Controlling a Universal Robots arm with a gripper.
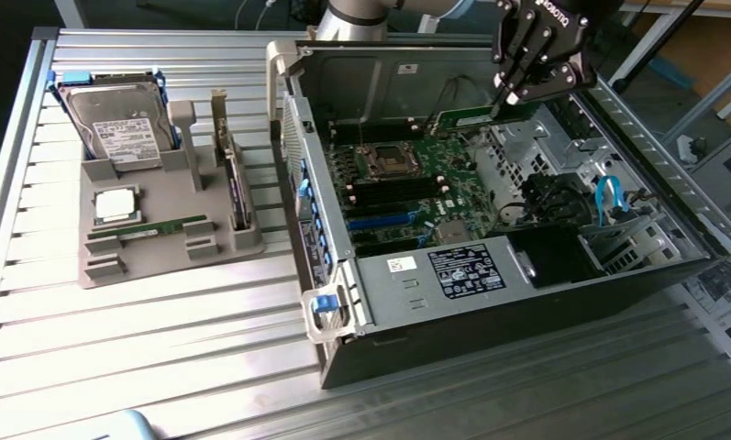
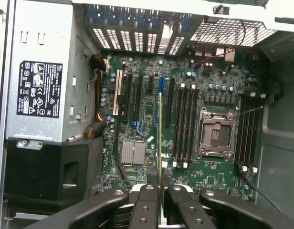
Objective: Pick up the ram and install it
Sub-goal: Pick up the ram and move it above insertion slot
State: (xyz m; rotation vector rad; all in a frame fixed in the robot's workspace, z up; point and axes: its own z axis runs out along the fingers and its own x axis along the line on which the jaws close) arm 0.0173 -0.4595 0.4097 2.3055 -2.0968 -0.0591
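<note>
**A:** Where is the ram?

**B:** In the air, inside the open computer case. It is near the case's far edge in the exterior view and above the motherboard. The gripper is clenched on it, with the fingers pinching the flat faces near the middle. From the wrist the stick is seen edge-on, as a thin line running out from between the fingers. It passes across the expansion slots, beside the black memory slots next to the CPU socket.

**A:** Touching anything down there?

**B:** I can't tell how high it is, but the exterior view suggests it is clear of the board.

**A:** And the other stick?

**B:** The second ram stick stands on its long edge in the holders near the front edge of the grey tray. The tray sits toward the bench edge on the exterior view's left.

**A:** How would you expect the ram to handle?

**B:** I'd judge it light and stiff, so a modest pinch should carry it. It is thin, though, so any twist between the fingers would tilt it. I'd also call it fragile, given the bare chips on the faces and the contacts along one long edge. The best hold is on the flat faces away from the contact edge, or by the short ends.
</note>
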